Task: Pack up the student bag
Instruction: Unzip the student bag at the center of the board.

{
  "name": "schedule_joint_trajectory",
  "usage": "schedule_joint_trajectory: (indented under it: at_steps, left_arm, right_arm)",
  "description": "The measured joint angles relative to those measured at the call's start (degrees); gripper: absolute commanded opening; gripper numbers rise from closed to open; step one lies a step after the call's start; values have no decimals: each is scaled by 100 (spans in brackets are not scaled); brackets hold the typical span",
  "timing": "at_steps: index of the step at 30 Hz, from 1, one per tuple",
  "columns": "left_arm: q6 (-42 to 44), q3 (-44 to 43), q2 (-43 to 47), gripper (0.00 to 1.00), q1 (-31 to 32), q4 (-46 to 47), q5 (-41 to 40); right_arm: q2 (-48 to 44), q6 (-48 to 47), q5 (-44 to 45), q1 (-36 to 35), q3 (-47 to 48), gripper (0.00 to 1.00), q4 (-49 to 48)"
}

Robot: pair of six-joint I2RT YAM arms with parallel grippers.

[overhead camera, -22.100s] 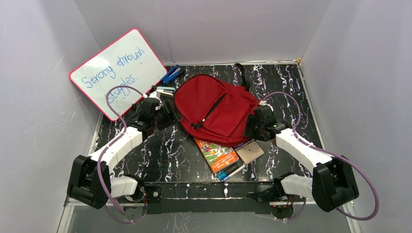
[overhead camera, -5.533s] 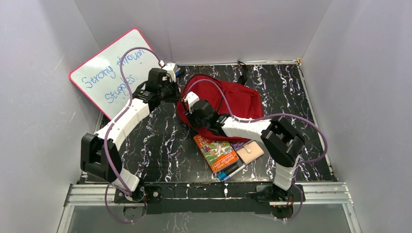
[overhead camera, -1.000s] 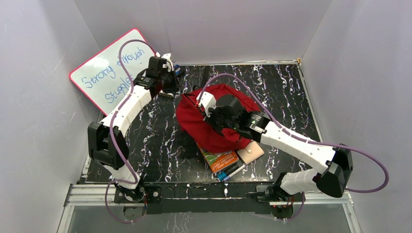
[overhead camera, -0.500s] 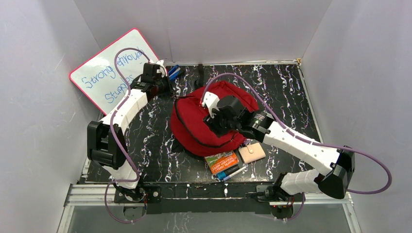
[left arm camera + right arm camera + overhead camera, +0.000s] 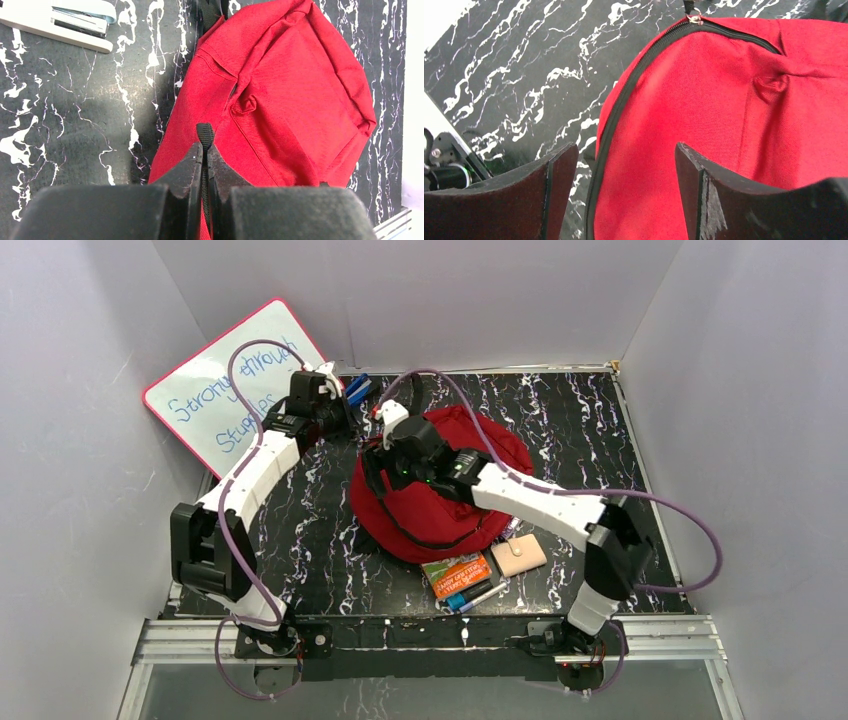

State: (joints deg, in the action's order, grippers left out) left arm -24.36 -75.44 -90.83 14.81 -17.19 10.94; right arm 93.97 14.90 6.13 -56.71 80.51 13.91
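Observation:
The student bag (image 5: 450, 515), dark red with a black zipper, lies slumped in the middle of the table. My left gripper (image 5: 205, 148) is shut on a black webbing strap (image 5: 205, 133) at the bag's (image 5: 290, 100) far left end; in the top view it (image 5: 343, 412) is just beyond that end. My right gripper (image 5: 624, 150) is open and hovers over the bag's (image 5: 704, 115) left side. The closed zipper line (image 5: 624, 100) runs between its fingers, and the zipper pull (image 5: 694, 19) lies ahead of them. Seen from above, the right gripper (image 5: 373, 475) is over the bag's left rim.
A whiteboard (image 5: 230, 390) leans against the left wall. A blue stapler (image 5: 355, 388) and a white stapler (image 5: 60, 22) lie at the back left. A book (image 5: 455, 573), markers (image 5: 470, 595) and a beige wallet (image 5: 518, 555) lie in front of the bag.
My right gripper has opened, let go of the bag and swung left to its left rim. The bag has slumped lower and wider. The left gripper stays shut on the strap.

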Motion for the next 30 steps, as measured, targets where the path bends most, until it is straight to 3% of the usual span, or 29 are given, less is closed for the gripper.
schedule_joint_trajectory:
  at_steps: [7, 10, 13, 18, 21, 26, 30]
  left_arm:
    - [-90, -2, 160, 0, 0, -70, -136]
    - [-125, -2, 168, 0, 0, -85, -133]
    - [-149, -2, 168, 0, 0, -107, -127]
    - [-168, -2, 175, 0, -2, -131, -168]
    - [-190, -66, 179, 0, -9, -195, -260]
    - [-313, -634, 177, 0, -81, -409, -358]
    - [-426, -1062, 177, 0, -234, -450, -407]
  right_arm:
    - [857, 455, -17, -46, 339, 84, -468]
    - [1091, 516, 177, -120, 435, 81, -531]
    - [1362, 507, 380, -181, 599, 65, -568]
    - [1611, 334, 723, -243, 682, 21, -643]
    - [1611, 46, 876, -247, 750, 0, -625]
    - [1580, -662, 870, -203, 1113, 0, -597]
    - [1368, -1287, 197, -20, 1322, 0, -588]
